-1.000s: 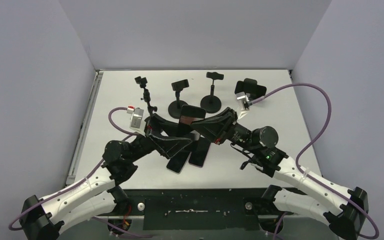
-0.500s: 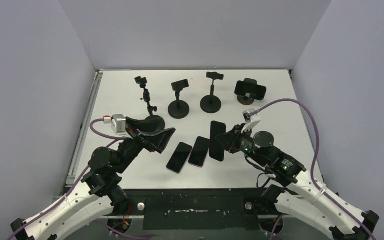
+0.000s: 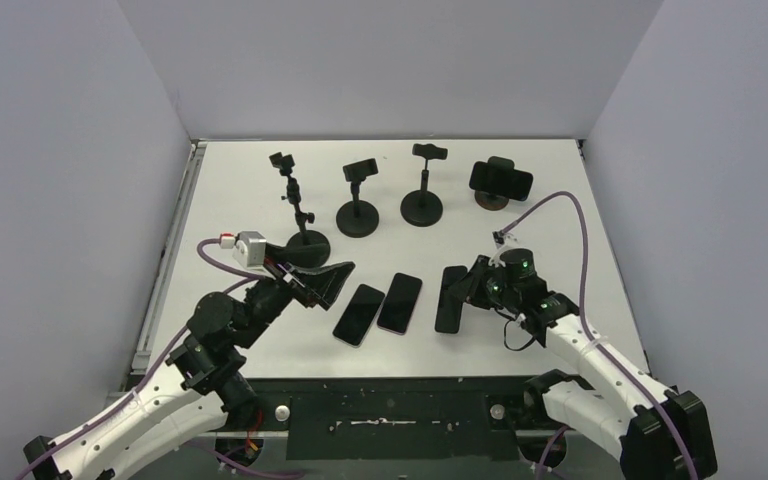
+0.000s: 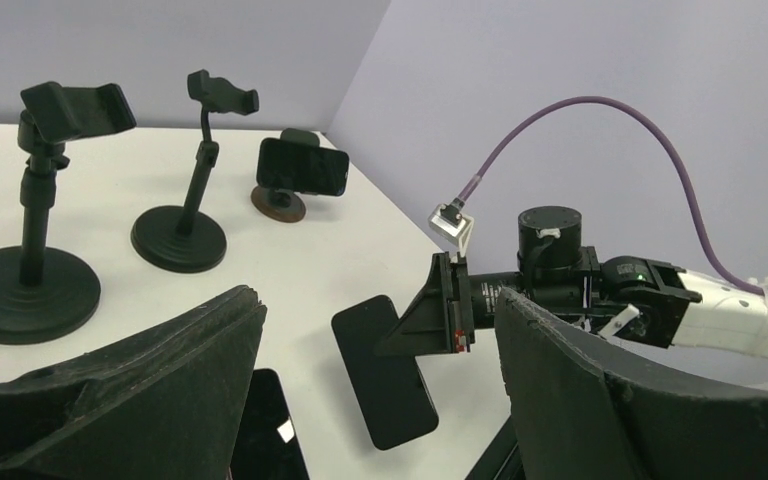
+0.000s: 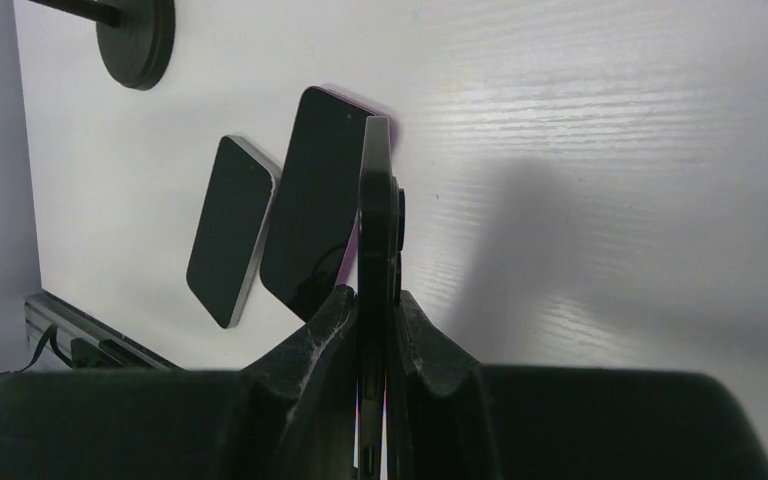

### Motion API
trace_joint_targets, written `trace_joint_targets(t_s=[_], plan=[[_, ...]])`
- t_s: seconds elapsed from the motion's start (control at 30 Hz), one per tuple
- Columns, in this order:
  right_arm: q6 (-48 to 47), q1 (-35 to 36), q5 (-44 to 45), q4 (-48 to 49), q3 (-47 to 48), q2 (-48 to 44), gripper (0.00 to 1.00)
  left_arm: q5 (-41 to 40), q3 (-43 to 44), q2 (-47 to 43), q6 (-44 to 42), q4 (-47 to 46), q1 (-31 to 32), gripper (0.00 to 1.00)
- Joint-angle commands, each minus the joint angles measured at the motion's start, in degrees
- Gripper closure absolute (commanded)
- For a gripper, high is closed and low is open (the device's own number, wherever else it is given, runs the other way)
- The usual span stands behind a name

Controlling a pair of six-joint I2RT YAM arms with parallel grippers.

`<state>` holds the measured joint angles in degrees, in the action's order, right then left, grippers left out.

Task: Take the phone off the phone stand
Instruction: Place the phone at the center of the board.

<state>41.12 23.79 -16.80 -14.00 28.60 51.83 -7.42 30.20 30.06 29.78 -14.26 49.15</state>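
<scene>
My right claw [image 3: 457, 290] sits in the lower right of the overhead view, pinched tight on the phone [image 3: 449, 300]; the right wrist view shows that slab edge-on, thin and round-cornered, squeezed near one end between two matte black fingers [image 5: 325, 330]. The phone is off every stand, out over the white worktop [image 3: 560, 200] just right of centre, its glossy dark face up; whether its far end touches the surface I cannot tell. The worktop shows a faint streaked grain in that wrist view, and the phone throws a soft shadow across it.

My left claw [image 3: 332, 283], left of centre, is spread wide with nothing in it; from its own camera the two fingers look broad, wedge-shaped and rough along the edges, matte black.

Between the claws two more phones [image 3: 360, 314] lie flat side by side; both are dark glass rectangles with rounded corners, slanted the same way; the right-hand one has a pinkish rim.

Across the upper part of the frame I see three tall stands [image 3: 358, 195]: thin black posts on round disc bases, each topped by a small clamp. At the upper right a low stand [image 3: 488, 198] with a brownish round foot holds a fourth phone [image 3: 501, 180] sideways, screen dark. A purple cable [image 3: 570, 215] arcs up from the right wrist.
</scene>
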Motion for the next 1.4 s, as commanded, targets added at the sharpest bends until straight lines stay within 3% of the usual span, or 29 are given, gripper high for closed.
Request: trace_joint_targets(t_s=[0.0, 0.4, 0.63, 0.93, 1.23, 1.37], plan=[[2.19, -2.35, -6.21, 6.78, -1.03, 2.4, 1.0, 0.51, -1.08, 0.67, 0.53, -1.85, 0.16, 0.17], [1.8, -2.52, -5.79, 9.79, -3.28, 6.32, 1.0, -5.43, 1.97, 3.6, 2.96, 4.13, 0.16, 0.15], [6.98, -2.46, -6.82, 19.61, -5.79, 11.14, 1.0, -7.15, 3.48, 5.38, 6.1, 13.94, 0.16, 0.09], [8.55, -2.61, -8.24, 27.95, -5.63, 21.05, 1.0, -8.55, -3.88, -2.7, 13.68, 20.5, 0.21, 0.07], [9.45, -2.66, -8.79, 30.69, -5.25, 28.45, 1.0, -9.52, -3.8, -5.91, 13.32, 22.75, 0.16, 0.08], [9.52, -2.66, -7.78, 29.54, -5.76, 29.07, 0.85, -9.5, -3.64, -5.56, 12.94, 23.0, 0.16, 0.08]])
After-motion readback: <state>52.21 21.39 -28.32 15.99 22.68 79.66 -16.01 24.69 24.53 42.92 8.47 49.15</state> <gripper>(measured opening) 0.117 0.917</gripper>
